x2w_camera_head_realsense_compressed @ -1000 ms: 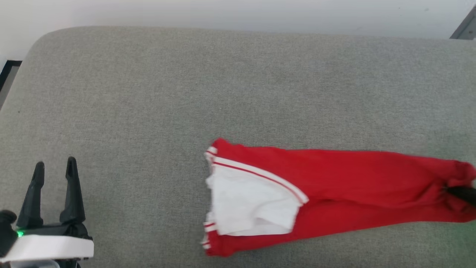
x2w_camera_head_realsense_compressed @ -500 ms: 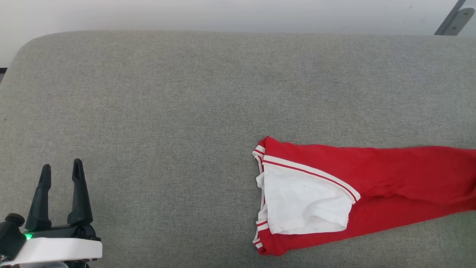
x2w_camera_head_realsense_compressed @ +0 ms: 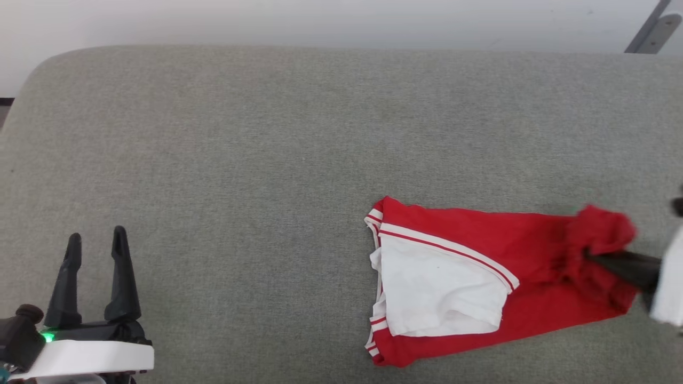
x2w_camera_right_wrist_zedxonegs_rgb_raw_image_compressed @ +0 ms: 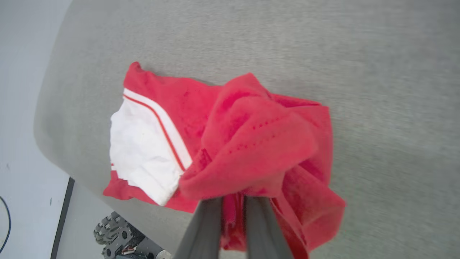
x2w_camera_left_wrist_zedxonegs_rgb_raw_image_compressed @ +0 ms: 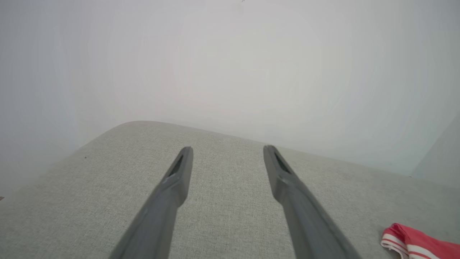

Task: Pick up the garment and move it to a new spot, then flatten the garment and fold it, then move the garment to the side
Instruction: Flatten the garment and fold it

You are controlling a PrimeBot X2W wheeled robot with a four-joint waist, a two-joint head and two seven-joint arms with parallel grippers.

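Observation:
The garment (x2w_camera_head_realsense_compressed: 469, 277), red with a white sleeve and striped trim, lies on the grey cushion (x2w_camera_head_realsense_compressed: 267, 160) at the right. My right gripper (x2w_camera_head_realsense_compressed: 589, 255) comes in from the right edge and is shut on the garment's red end, which is bunched and lifted over the fingers. In the right wrist view that red cloth (x2w_camera_right_wrist_zedxonegs_rgb_raw_image_compressed: 251, 140) drapes over my right gripper (x2w_camera_right_wrist_zedxonegs_rgb_raw_image_compressed: 233, 203), with the white sleeve flat beyond it. My left gripper (x2w_camera_head_realsense_compressed: 96, 246) stands open at the lower left, far from the garment. The left wrist view shows the left gripper (x2w_camera_left_wrist_zedxonegs_rgb_raw_image_compressed: 228, 153) holding nothing and a striped corner of the garment (x2w_camera_left_wrist_zedxonegs_rgb_raw_image_compressed: 413, 242).
A white wall (x2w_camera_head_realsense_compressed: 320, 21) runs behind the cushion's rounded far edge. A metal bracket (x2w_camera_head_realsense_compressed: 653, 32) stands at the upper right. Below the cushion's edge the right wrist view shows my wheeled base (x2w_camera_right_wrist_zedxonegs_rgb_raw_image_compressed: 122, 241) and floor. Bare cushion spreads left and behind the garment.
The right gripper has come back leftward with the red end, so the stretched-out garment is now bunched and shorter. The sleeve end stayed put over the last half second. The left gripper held still.

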